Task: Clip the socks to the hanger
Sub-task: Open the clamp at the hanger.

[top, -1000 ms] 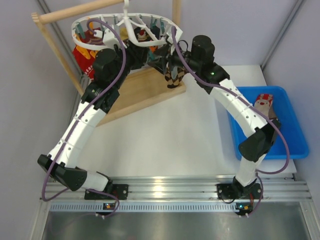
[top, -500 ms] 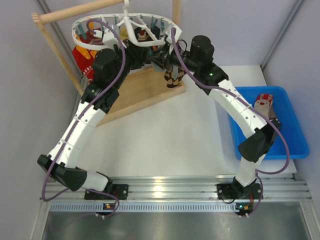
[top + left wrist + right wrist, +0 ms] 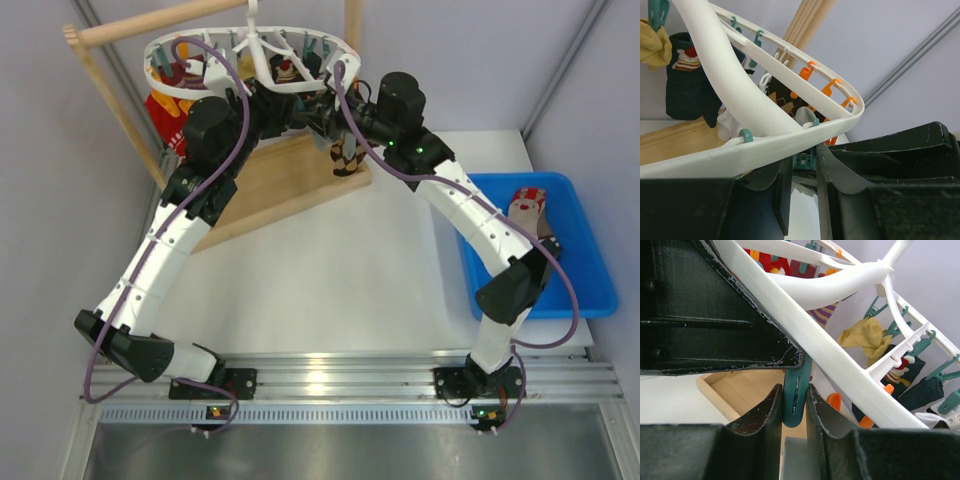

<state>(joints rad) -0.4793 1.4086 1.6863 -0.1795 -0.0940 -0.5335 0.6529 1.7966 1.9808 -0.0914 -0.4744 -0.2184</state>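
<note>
The hanger (image 3: 300,88) is a smooth white plastic oval ring with curved inner spokes and small teal and orange pegs along its rim. It hangs by its centre hook under the round rod of a light wooden frame (image 3: 290,180) at the far left of the tabletop (image 3: 330,290). Soft fabric socks (image 3: 687,75) hang from several pegs: one dark with a red and white motif, one yellow, one in a diamond pattern. A further patterned sock (image 3: 527,208) lies in the blue bin (image 3: 590,270) on the right, well apart from the hanger. The right pincer (image 3: 794,412) sits just beneath the white outer rim, its two black fingers pressed together on a teal peg (image 3: 796,385) that hangs upright from the rim. The left pincer (image 3: 802,200) is under the same stretch of rim, fingers narrowly apart, with the same teal clip (image 3: 803,161) at the upper end of the gap. I cannot tell whether those fingers press on it.
</note>
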